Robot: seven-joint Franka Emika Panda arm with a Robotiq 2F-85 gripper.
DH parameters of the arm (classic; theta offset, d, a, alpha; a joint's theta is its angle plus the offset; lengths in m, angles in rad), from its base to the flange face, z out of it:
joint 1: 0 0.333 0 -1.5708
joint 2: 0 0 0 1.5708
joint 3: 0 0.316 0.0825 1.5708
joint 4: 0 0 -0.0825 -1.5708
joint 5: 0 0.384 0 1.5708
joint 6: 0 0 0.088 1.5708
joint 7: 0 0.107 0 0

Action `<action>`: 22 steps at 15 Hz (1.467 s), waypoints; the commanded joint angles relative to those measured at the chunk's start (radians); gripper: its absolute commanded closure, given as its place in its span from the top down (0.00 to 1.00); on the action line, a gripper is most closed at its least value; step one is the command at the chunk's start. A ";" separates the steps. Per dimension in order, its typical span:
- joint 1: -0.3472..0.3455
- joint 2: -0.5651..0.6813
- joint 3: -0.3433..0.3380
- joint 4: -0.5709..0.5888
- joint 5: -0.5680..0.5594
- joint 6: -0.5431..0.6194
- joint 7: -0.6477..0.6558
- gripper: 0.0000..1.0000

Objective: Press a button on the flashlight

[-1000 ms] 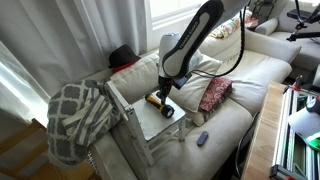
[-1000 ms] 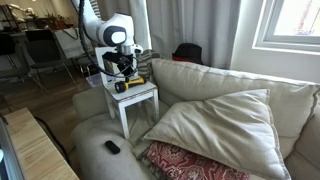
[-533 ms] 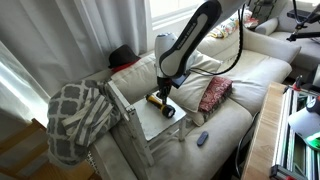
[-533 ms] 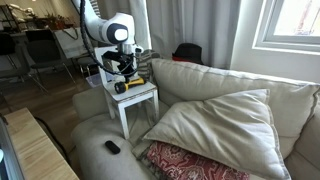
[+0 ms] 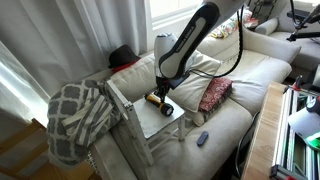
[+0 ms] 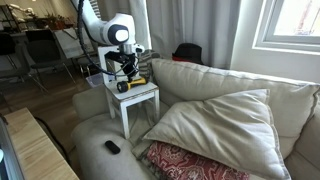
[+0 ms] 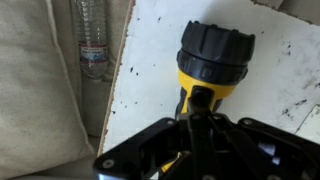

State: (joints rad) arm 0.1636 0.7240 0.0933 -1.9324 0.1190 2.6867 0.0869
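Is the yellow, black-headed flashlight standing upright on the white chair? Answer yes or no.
No, the yellow flashlight lies on its side on the white chair.

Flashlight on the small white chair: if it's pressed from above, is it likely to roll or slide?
The flashlight lies on its side and is cylindrical, so an off-centre press may roll it. Its casing looks rigid, so flexing seems unlikely. The white chair looks smooth; sliding is possible.

Daylight came through a window (image 6: 295, 25) behind the cream sofa (image 6: 215, 85); pale curtains (image 5: 60, 45) hung near a small white chair (image 5: 148, 124), a patterned throw (image 5: 78, 115) alongside.
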 commanded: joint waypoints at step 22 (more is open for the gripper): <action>-0.028 -0.161 -0.003 -0.127 -0.060 0.054 -0.046 1.00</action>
State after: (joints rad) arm 0.1834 0.6531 0.0345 -1.9777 0.0502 2.7361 0.0955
